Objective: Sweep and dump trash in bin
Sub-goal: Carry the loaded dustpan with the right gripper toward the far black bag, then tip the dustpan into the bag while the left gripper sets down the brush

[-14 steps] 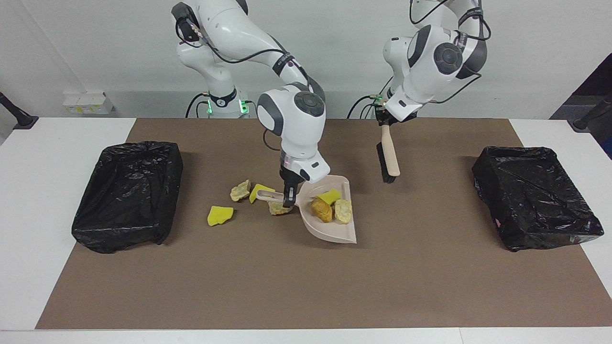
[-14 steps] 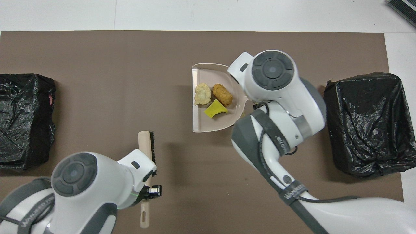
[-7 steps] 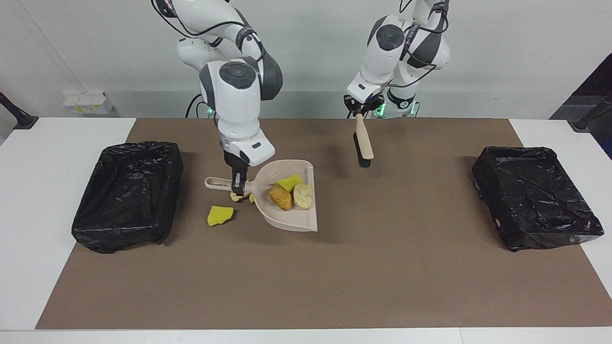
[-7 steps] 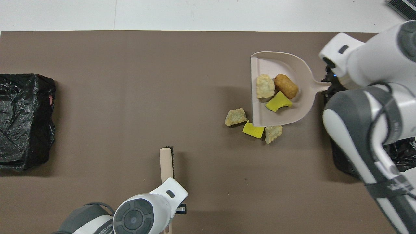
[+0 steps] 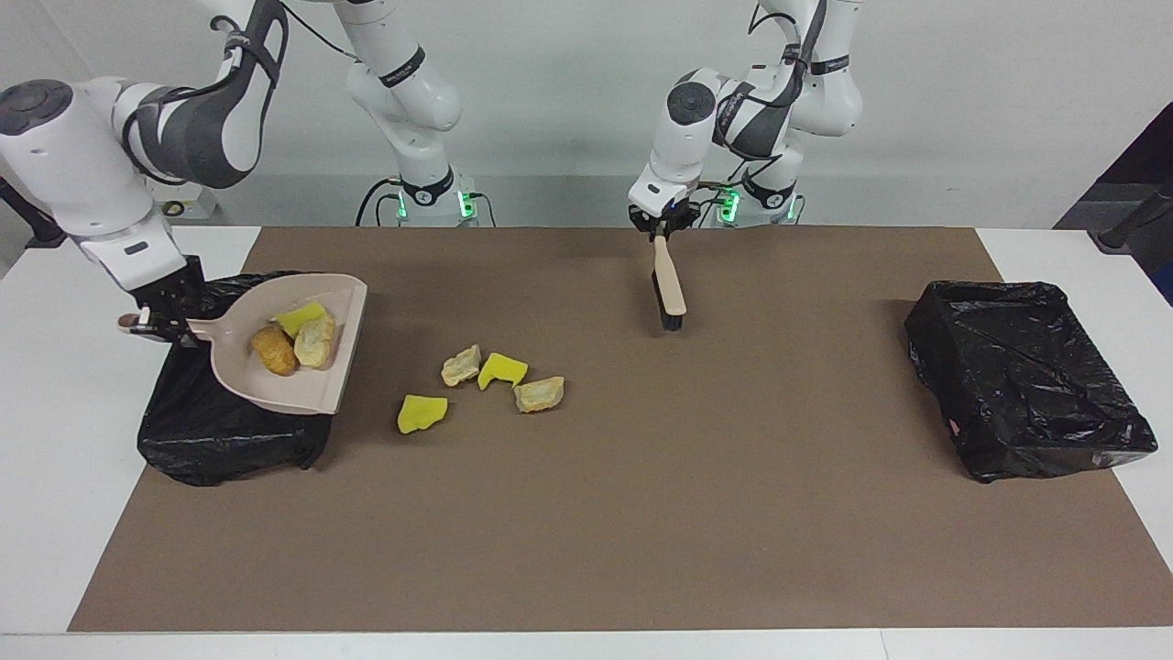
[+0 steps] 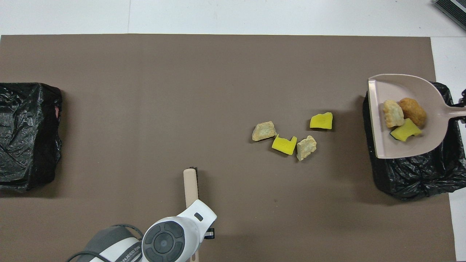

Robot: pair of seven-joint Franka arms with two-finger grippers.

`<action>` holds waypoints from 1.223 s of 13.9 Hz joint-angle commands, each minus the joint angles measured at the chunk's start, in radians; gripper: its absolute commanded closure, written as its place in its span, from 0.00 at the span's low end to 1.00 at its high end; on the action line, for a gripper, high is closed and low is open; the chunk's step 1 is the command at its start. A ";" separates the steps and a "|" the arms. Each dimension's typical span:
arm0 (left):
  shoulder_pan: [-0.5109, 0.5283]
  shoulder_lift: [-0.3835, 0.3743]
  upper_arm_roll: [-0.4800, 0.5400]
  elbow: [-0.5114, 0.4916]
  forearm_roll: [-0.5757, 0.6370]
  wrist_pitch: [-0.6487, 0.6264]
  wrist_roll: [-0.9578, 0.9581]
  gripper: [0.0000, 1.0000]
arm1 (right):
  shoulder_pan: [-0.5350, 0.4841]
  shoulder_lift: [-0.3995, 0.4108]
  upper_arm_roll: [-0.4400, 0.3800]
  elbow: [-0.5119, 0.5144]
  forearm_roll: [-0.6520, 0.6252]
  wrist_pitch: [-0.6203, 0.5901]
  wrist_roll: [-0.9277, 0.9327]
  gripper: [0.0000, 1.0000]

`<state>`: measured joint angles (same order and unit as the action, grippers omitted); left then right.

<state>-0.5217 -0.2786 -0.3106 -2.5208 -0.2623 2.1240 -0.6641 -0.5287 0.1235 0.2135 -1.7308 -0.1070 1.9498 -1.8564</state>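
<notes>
My right gripper (image 5: pixel 167 318) is shut on the handle of the beige dustpan (image 5: pixel 284 390), which hangs roughly level over the black-bagged bin (image 5: pixel 229 440) at the right arm's end. In the pan lie three pieces of trash: a yellow sponge chunk (image 5: pixel 302 316), an orange lump (image 5: pixel 274 348) and a tan lump (image 5: pixel 314 341). Several more scraps (image 5: pixel 501 370) lie on the mat beside that bin, also seen from overhead (image 6: pixel 284 144). My left gripper (image 5: pixel 662 229) is shut on the handle of a brush (image 5: pixel 669 289) that hangs bristles down over the mat's edge by the robots.
A second black-bagged bin (image 5: pixel 1022 376) stands at the left arm's end of the table. A brown mat (image 5: pixel 641 532) covers the table between the two bins. Overhead, the dustpan (image 6: pixel 400 87) overlaps the rim of its bin (image 6: pixel 418 174).
The right arm has lifted the loaded dustpan from mid-mat and carried it over the bin at its end. The left arm has drawn the brush back toward the robots.
</notes>
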 commanded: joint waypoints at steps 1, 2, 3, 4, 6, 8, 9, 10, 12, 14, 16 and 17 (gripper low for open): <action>-0.021 0.033 0.011 -0.007 0.006 0.050 -0.011 1.00 | -0.082 -0.128 0.012 -0.191 0.004 0.133 -0.070 1.00; -0.024 0.038 0.011 -0.007 0.006 0.054 -0.015 1.00 | -0.089 -0.143 0.006 -0.225 -0.016 0.183 -0.075 1.00; -0.024 0.045 0.011 -0.007 0.008 0.057 -0.017 1.00 | -0.090 -0.145 0.006 -0.240 -0.084 0.233 -0.075 1.00; -0.023 0.047 0.011 -0.009 0.006 0.056 -0.019 1.00 | -0.090 -0.137 0.007 -0.246 -0.155 0.265 -0.063 1.00; -0.018 0.047 0.011 -0.007 0.006 0.051 -0.020 1.00 | -0.090 -0.111 0.007 -0.268 -0.284 0.345 -0.032 1.00; -0.012 0.053 0.011 -0.001 0.006 0.045 -0.026 0.09 | -0.071 -0.119 0.015 -0.285 -0.434 0.347 0.069 1.00; -0.009 0.058 0.013 0.005 0.006 0.042 -0.031 0.00 | -0.032 -0.120 0.015 -0.289 -0.512 0.336 0.124 1.00; -0.006 0.068 0.014 0.022 0.006 0.040 -0.031 0.00 | -0.007 -0.124 0.014 -0.293 -0.575 0.322 0.150 1.00; 0.021 0.070 0.019 0.059 0.006 0.010 -0.028 0.00 | -0.002 -0.133 0.015 -0.294 -0.650 0.282 0.213 1.00; 0.066 0.072 0.019 0.106 0.009 -0.025 -0.022 0.00 | 0.034 -0.137 0.014 -0.296 -0.742 0.267 0.241 1.00; 0.112 0.070 0.021 0.129 0.017 -0.029 -0.016 0.00 | 0.070 -0.146 0.015 -0.296 -0.863 0.213 0.310 1.00; 0.133 0.065 0.022 0.141 0.017 -0.032 -0.012 0.00 | 0.081 -0.151 0.015 -0.296 -0.885 0.183 0.334 1.00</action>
<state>-0.4351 -0.2219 -0.2862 -2.4180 -0.2599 2.1249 -0.6806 -0.4694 0.0099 0.2265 -2.0030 -0.9236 2.1805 -1.5768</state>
